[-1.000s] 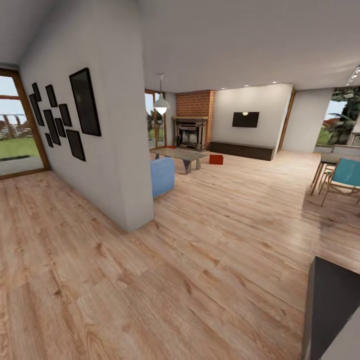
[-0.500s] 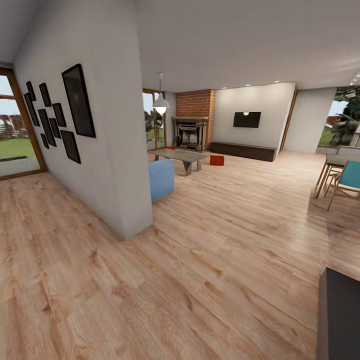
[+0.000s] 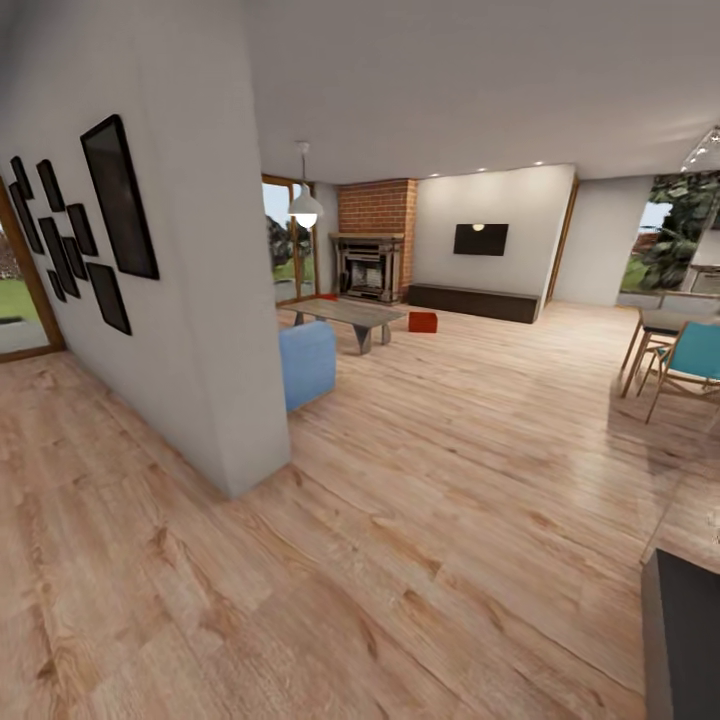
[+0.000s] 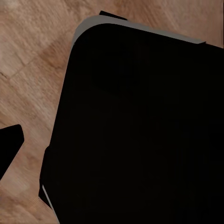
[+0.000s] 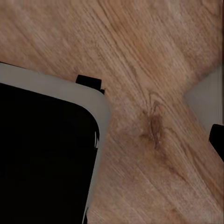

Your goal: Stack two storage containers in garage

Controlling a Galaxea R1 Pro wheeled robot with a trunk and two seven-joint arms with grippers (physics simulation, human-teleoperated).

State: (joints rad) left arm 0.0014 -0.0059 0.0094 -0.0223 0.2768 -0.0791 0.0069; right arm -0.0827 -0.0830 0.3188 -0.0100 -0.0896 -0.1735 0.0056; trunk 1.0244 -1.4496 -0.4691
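plank floor (image 3: pixel 420 520) running to the living room: one brick fireplace (image 3: pixel 375 235), one tv (image 3: pixel 479 239), one long dark cabinet (image 3: pixel 470 302). one red container (image 3: pixel 422 321) on the floor beside the coffee table (image 3: pixel 345 315); a second red sliver (image 3: pixel 328 297) further back, too small to tell. one blue seat (image 3: pixel 305 362), nine black frames (image 3: pixel 118 200). grippers' state: cannot tell.

Wide open wood floor (image 3: pixel 440 480) ahead; wall end (image 3: pixel 235 330) juts in on left w/ blue chair (image 3: pixel 306 363) behind, coffee table (image 3: pixel 345 315) further back, dining chairs (image 3: pixel 690 360) right.
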